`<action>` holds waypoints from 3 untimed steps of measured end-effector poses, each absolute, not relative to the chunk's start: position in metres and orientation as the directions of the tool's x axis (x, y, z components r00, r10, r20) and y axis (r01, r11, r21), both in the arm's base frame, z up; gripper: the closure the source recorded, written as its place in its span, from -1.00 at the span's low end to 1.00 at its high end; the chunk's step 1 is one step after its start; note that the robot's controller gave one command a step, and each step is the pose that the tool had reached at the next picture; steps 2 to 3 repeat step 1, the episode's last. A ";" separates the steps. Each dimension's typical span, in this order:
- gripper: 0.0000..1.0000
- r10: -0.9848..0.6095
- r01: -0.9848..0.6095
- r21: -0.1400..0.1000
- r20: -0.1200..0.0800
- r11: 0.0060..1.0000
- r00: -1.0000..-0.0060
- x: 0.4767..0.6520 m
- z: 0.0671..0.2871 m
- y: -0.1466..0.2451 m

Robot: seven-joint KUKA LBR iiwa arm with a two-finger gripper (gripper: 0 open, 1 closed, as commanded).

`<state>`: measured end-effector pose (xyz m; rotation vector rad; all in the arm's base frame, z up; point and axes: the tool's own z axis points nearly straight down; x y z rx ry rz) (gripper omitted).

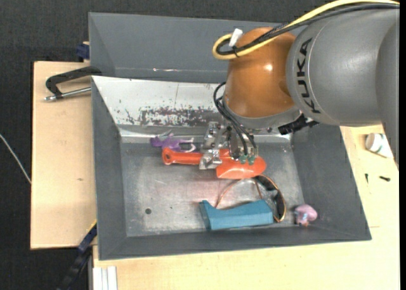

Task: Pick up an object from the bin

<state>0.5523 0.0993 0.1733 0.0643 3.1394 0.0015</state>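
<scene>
The gripper (225, 155) sits low on the orange plastic tool (185, 158) at bin centre; how wide the claw stands, I cannot tell. Best to close across its thick end and lift straight. A black-rimmed loop (274, 195) at 5 o'clock might snag. The blue block (236, 215) lies at 6, a purple piece (166, 139) at 10, a pink ball (305, 214) at 4.

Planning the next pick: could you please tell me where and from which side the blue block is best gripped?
Probably from above, across the narrow width of the blue block, toward its left half: it lies flat and long, and a black loop crowds its right end. The front wall is close, so room is tight.
</scene>
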 end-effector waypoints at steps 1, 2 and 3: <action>1.00 0.085 0.085 0.004 -0.010 0.996 -0.996 0.553 0.202 0.102; 1.00 0.085 0.085 0.004 -0.010 0.996 -0.996 0.553 0.202 0.102; 1.00 0.085 0.085 0.004 -0.010 0.996 -0.996 0.553 0.202 0.102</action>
